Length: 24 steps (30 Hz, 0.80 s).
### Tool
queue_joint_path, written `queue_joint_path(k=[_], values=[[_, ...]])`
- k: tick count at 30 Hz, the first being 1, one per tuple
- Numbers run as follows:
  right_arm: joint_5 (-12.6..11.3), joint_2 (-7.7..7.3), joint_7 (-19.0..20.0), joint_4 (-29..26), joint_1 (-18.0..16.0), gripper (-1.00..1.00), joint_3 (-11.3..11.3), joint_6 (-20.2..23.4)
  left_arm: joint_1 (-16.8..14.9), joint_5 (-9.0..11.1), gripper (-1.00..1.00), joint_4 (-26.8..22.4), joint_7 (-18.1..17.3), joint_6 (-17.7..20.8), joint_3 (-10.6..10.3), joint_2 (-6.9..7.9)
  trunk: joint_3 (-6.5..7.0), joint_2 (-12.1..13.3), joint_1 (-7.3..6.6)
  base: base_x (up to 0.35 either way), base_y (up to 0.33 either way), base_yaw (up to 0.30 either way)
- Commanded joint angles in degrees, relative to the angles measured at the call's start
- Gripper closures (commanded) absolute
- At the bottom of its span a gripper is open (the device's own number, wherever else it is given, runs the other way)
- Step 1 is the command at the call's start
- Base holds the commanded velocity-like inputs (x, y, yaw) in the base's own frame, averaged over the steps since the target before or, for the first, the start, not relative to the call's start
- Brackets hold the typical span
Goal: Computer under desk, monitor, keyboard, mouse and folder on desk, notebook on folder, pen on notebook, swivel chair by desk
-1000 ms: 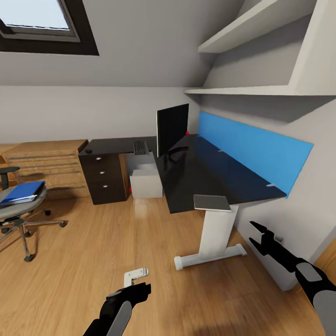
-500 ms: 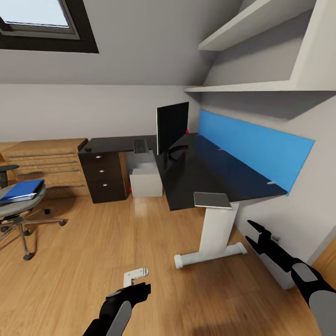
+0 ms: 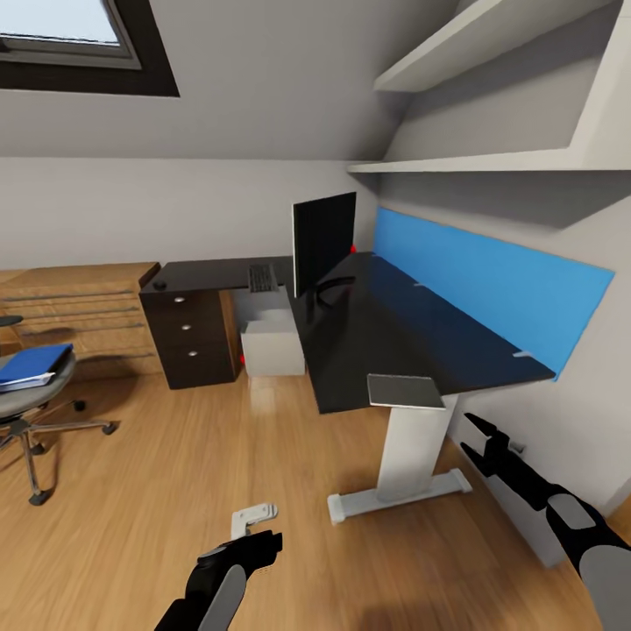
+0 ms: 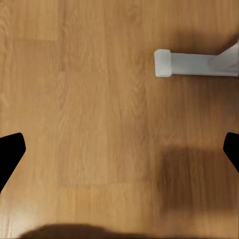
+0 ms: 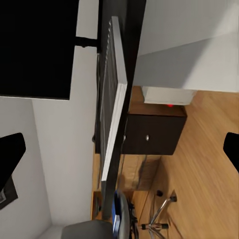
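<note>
The desk [image 3: 386,329] runs along the right wall under a blue wall panel [image 3: 491,280], with the monitor [image 3: 322,238] upright on its corner and the computer [image 3: 273,346] tucked below, beside the drawer unit [image 3: 188,337]. The swivel chair [image 3: 26,399] stands well apart from the desk at the left edge of the head view, and the blue folder [image 3: 31,366] lies on its seat. The keyboard [image 3: 263,278] rests on the desk near the monitor's foot. The notebook [image 3: 405,391] sits at the desk's near end, right at the edge. The small dark blob near the desk's far left corner is probably the mouse [image 3: 160,285], though it is too small to be sure.

Both arms hang low. The left gripper [image 3: 256,517] has its jaws apart over bare floor, and the right gripper [image 3: 484,440] is likewise spread, close to the desk's white leg [image 3: 407,456].

The chief risk is that right arm: if the base rolls or turns toward the chair, the outstretched gripper could strike the leg or catch the desk edge and knock the notebook off. The chair sits on castors, so a clumsy reach for the folder may push it away or tip the folder from the seat.
</note>
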Motion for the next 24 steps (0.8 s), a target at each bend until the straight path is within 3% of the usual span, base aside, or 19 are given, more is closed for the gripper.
queue_joint_path(k=[1, 13, 24], values=[[-0.1, 0.00, 0.1, 0.0, 0.0, -1.00, -0.2, 0.3, 0.0, 0.6, -1.00, -0.1, 0.6, 0.1, -0.1, 0.01, -0.06, 0.0, 0.02, 0.243, 0.000, 0.000], [0.0, 0.00, 0.0, 0.1, 0.0, -1.00, -0.2, 0.3, 0.0, 0.5, -1.00, -0.1, 0.7, 0.1, -0.1, 0.02, -0.06, 0.0, 0.02, 0.256, 0.000, 0.000], [0.1, 0.10, -0.2, 0.3, 0.0, -1.00, -0.1, 0.1, 0.0, 0.5, -1.00, -0.1, 0.7, 0.1, 0.0, 0.10, -0.06, 0.0, 0.02, 0.051, 0.000, 0.000]])
